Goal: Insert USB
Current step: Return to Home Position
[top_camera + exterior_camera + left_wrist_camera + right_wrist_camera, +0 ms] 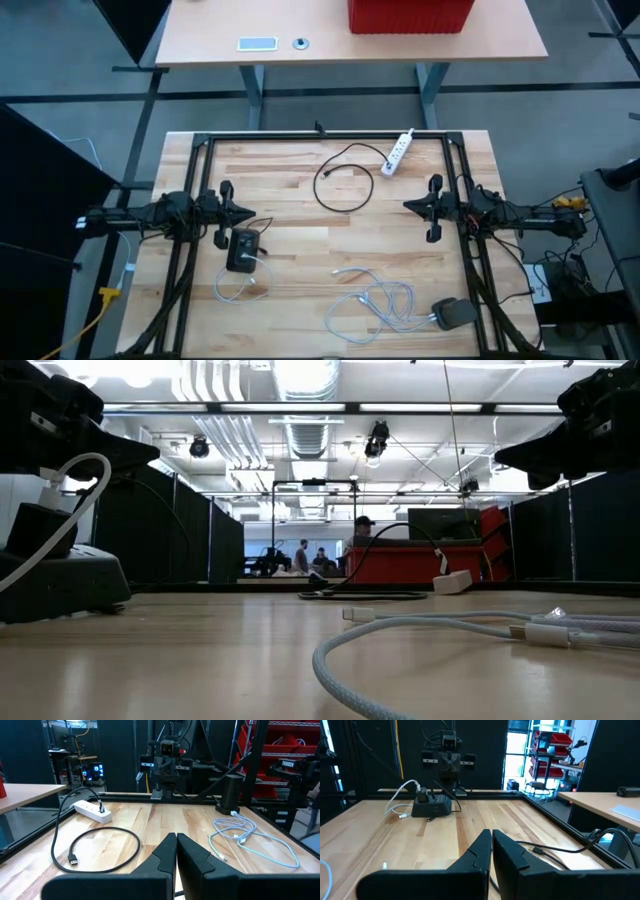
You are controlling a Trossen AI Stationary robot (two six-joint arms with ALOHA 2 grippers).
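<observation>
High view: cable (392, 310) well apart from right fingers (415, 206)

A power strip (400, 152) lies by the table's (300, 225) back edge, right of centre, with a looped cable (319, 192) just before it. One outlet extension (243, 250) sits toward the left edge. A second outlet extension (455, 314) sits in the front right corner, with coiled charger cables (392, 300) beside it.

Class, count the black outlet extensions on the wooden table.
2. Left black extension lies on the high view's left side; right black extension sits at bottom right. None seems hidden.
</observation>
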